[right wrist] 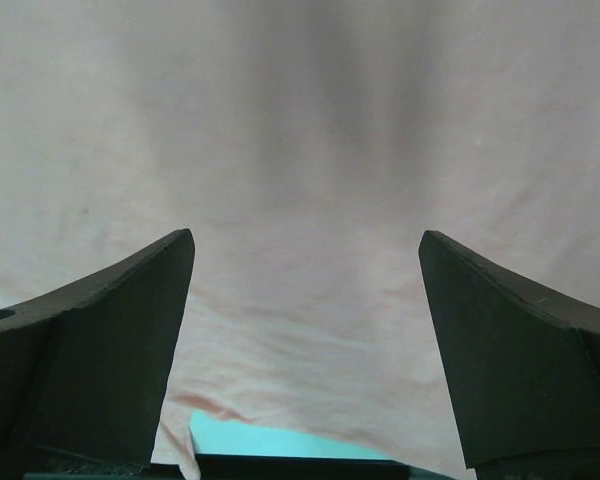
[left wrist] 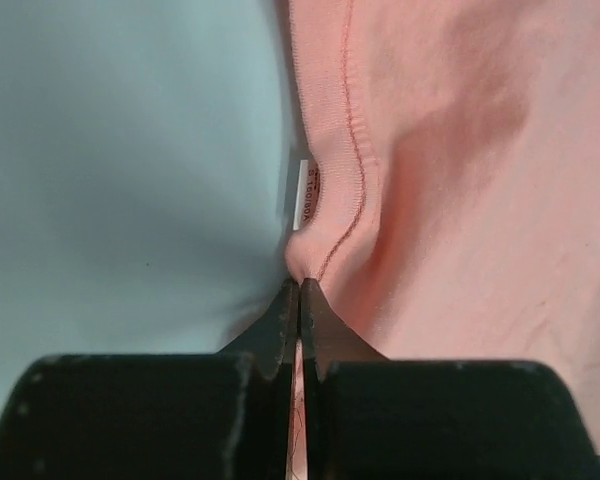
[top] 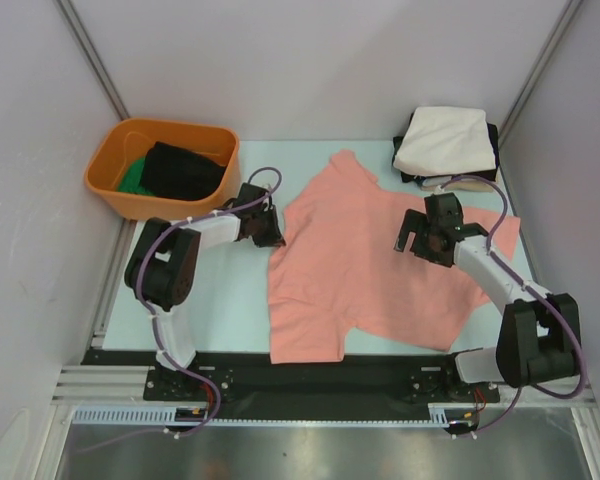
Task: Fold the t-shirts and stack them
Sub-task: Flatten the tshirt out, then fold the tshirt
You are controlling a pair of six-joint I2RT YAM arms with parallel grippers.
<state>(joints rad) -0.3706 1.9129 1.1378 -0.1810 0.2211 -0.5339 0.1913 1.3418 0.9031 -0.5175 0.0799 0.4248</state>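
left tool [left wrist: 299, 297] pinched shut on pink t-shirt [left wrist: 460, 200] edge, white tag [left wrist: 300, 195] just past its tips, only left wrist shows it | right tool [right wrist: 305, 238] wide open above same shirt, holding nothing | top view only: shirt spread on bench [top: 230, 290], folded t-shirts [top: 445, 140] past right tool, lower ones mostly hidden

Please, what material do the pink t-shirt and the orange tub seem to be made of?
Pink t-shirt: soft matte knit cloth, probably cotton; it has a stitched hem and puckers where the left claw pinches it. Orange tub: likely plastic; smooth, rigid walls, rounded rim.
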